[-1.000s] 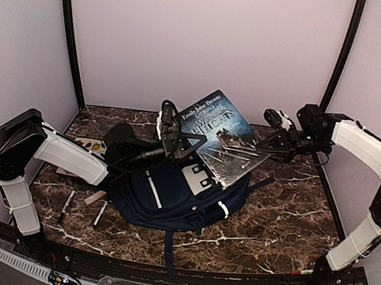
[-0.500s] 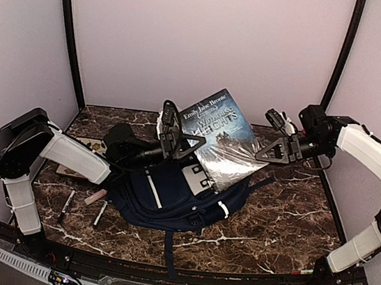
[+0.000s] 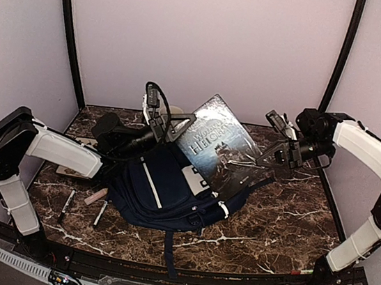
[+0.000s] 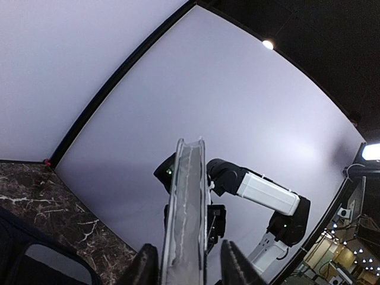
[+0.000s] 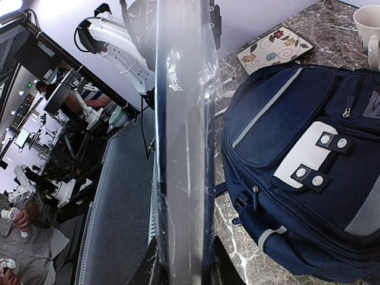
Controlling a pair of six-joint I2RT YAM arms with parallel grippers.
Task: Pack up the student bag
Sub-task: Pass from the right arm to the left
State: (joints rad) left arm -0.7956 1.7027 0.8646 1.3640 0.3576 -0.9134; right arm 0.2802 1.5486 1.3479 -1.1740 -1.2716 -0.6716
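Note:
The student bag [image 3: 169, 196] [image 5: 309, 148], navy with white stripes and a white buckle patch, lies flat mid-table. Above its far edge a plastic-wrapped book [image 3: 218, 143] stands steeply tilted between both arms. My right gripper [image 3: 271, 155] [image 5: 185, 261] is shut on the book's right edge [image 5: 184, 148], a finger pressed against each face. My left gripper [image 3: 174, 122] [image 4: 189, 248] straddles the opposite edge [image 4: 187, 214] with its jaws open. A clear gap shows beside its right finger [image 4: 234, 264].
Two dark pens [image 3: 68, 204] [image 3: 100, 212] and a pinkish eraser [image 3: 95, 197] lie left of the bag. A floral tile [image 3: 81, 146] [image 5: 273, 50] sits under the left forearm. A white mug [image 5: 368, 27] stands behind the bag. Walls enclose the table on three sides.
The left gripper has moved left and back, and its jaws have spread off the book. The book has turned a little, its top corner going left. The right gripper keeps its hold.

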